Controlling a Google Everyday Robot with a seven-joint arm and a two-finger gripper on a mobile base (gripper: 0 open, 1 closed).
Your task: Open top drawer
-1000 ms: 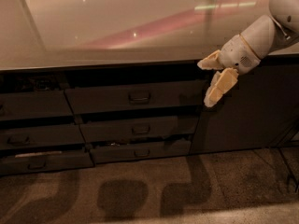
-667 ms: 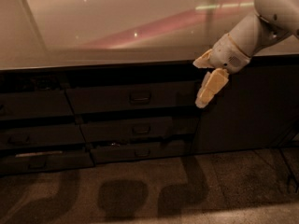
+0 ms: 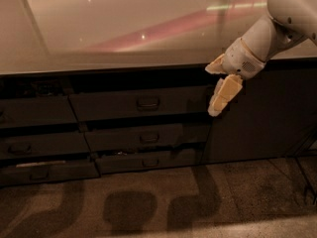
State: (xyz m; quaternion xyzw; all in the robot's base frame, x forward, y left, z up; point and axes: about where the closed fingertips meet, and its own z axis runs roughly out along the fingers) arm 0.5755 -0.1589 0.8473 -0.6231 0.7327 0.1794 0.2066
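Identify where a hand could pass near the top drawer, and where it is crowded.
Free: the top drawer front between its pull and the gripper, and the floor below the lower drawers. Crowded: the drawer's right end, where the open gripper hangs beside the cabinet door.

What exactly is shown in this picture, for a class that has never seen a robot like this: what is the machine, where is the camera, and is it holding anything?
There is a single picture, from a camera looking down at a bank of drawers from the front and above. The white arm coming in from the upper right belongs to a mobile robot. At its end is the gripper, a hand with two pale fingers. They are spread open and hold nothing.

The gripper hangs in front of the right end of the top drawer, the widest dark front, just under the shiny countertop. The drawer's small pull is to the gripper's left and is not being touched. Two slimmer drawers sit below, with a plain cabinet door on the right.
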